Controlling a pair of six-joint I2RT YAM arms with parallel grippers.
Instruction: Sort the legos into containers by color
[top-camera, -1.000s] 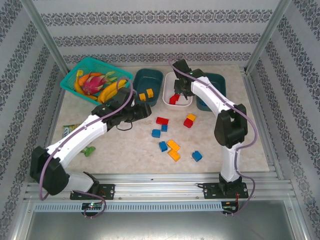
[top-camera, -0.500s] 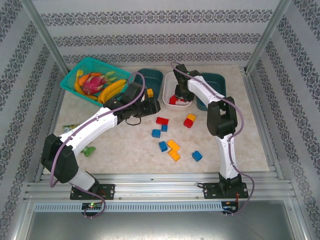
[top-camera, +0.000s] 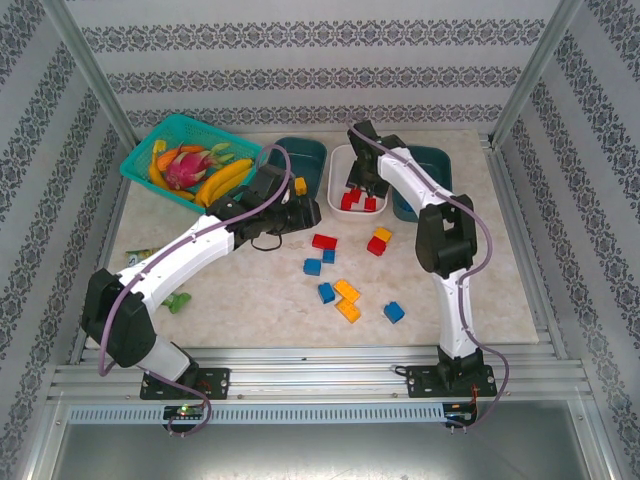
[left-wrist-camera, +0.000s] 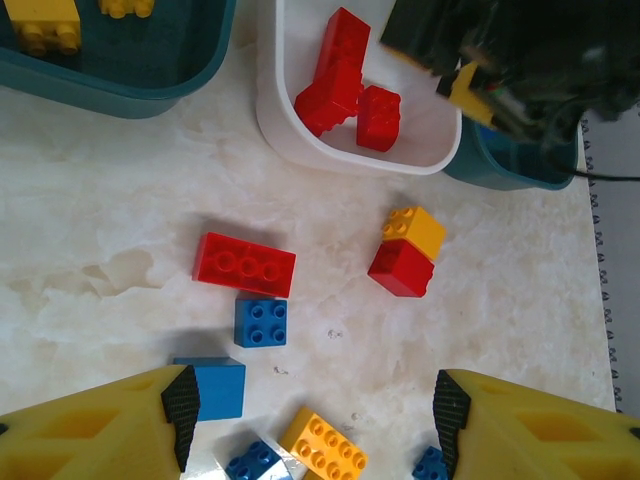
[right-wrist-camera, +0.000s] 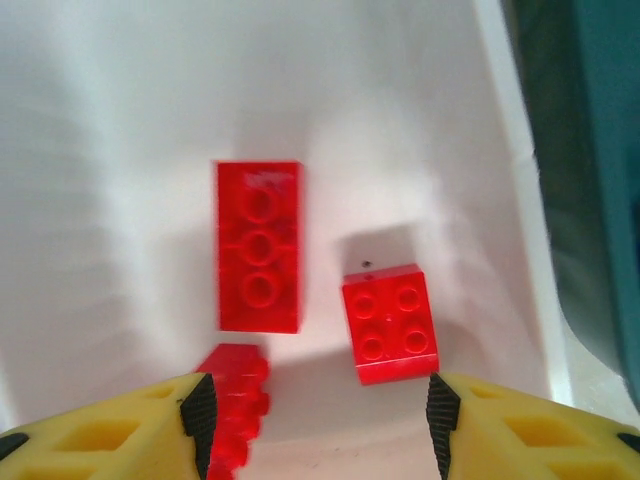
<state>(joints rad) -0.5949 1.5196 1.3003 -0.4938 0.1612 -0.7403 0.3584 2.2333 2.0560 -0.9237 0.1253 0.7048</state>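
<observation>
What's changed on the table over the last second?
The right gripper opened above the white plastic tub, letting go of a red brick; three red plastic bricks lie in it now. The left gripper advanced toward that tub, open and empty above the loose bricks. Those loose red, blue and yellow-orange bricks and the bright teal fruit basket stayed put.

Legos (left-wrist-camera: 245, 264) red, blue, yellow-orange; tubs (left-wrist-camera: 270, 110) white, dark teal; basket (top-camera: 175, 128) bright teal.
</observation>
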